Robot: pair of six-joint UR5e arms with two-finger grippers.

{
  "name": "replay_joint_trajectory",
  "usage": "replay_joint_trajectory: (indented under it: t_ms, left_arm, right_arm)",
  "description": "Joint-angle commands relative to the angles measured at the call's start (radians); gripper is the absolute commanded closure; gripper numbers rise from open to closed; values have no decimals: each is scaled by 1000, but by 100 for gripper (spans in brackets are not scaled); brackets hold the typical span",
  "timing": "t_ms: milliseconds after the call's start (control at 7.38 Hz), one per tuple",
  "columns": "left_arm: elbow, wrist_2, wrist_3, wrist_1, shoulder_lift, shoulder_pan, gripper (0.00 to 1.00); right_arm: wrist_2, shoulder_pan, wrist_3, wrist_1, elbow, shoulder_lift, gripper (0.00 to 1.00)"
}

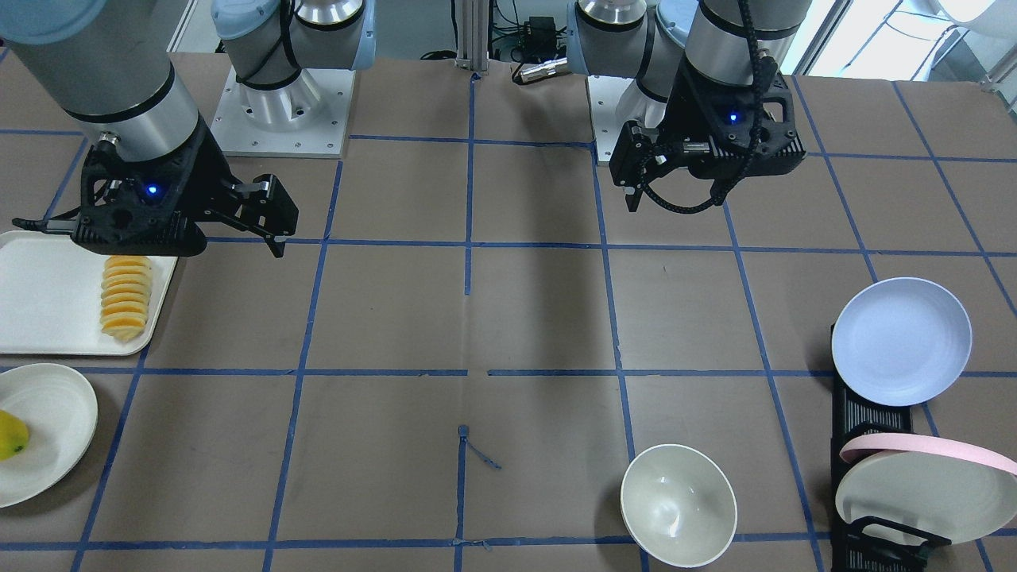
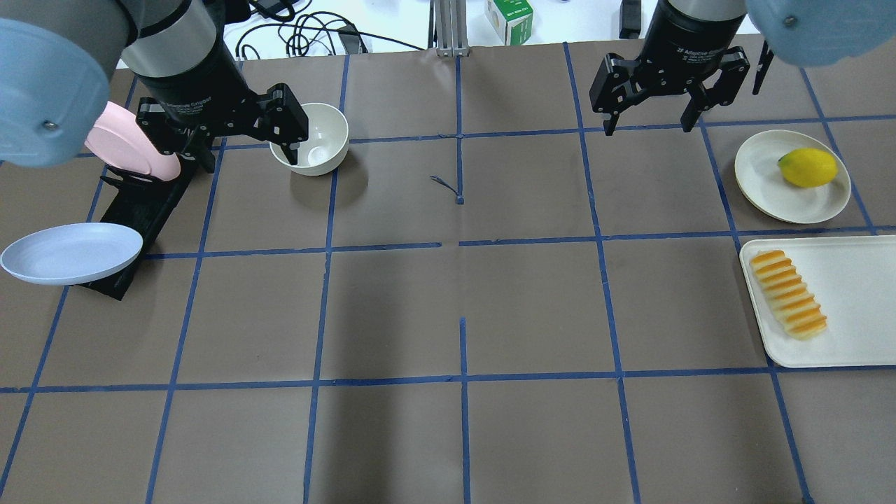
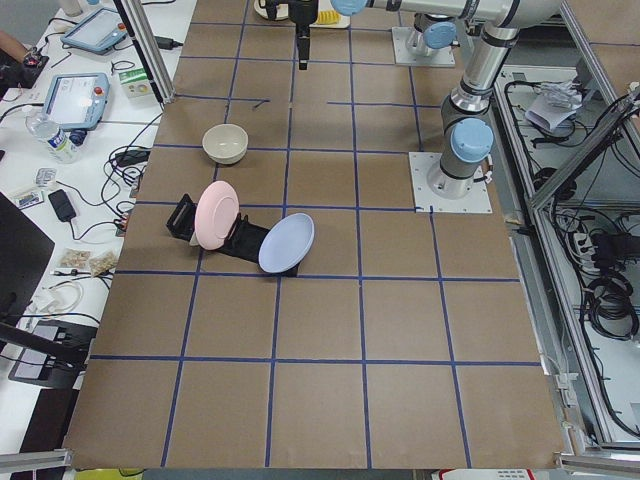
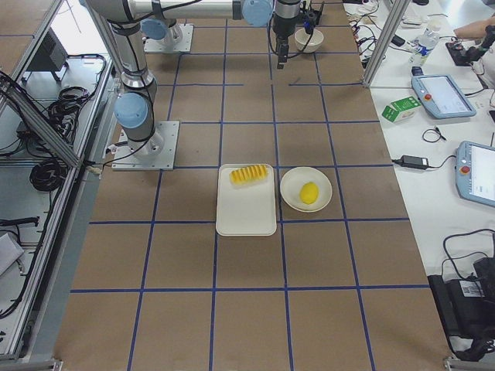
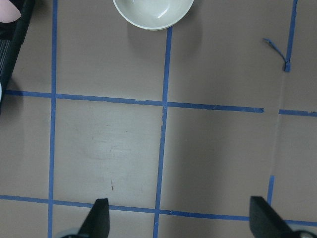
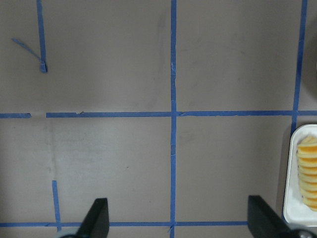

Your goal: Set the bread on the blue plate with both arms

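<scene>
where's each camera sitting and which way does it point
Front-facing: across the table, facing the robot; left gripper at view-right.
Overhead: behind the robot, looking forward and down; right gripper at view-right.
Exterior left: table end near the blue plate; left arm nearest.
Exterior right: table end near the bread; right arm nearest.
Left wrist: straight down at table and white bowl; own fingertips.
Right wrist: straight down; own fingertips, tray corner.
Shared: bread in right wrist and overhead.

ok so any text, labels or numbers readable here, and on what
None reads clearly.
White lettering on the body of the black right gripper: too blurred to read.
Print on the green and white carton: too small to read.
Screen of the blue-edged tablet: too small to read.
</scene>
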Motion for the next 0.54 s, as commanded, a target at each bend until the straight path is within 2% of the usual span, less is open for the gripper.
replay_joint_trajectory:
  t_ms: [0,135,406]
  left_arm:
    - [-1,8,-14,-10,2,5,0]
    - [-13,15,-3,-4,6,54,0]
    - [-27,12,37,-4,2,286,0]
  right_arm:
    - [-4,-6,0,7,7,-1,0]
    - [-4,-8,0,6,8,0,0]
    - [-15,-66,-37,-6,59,-1,0]
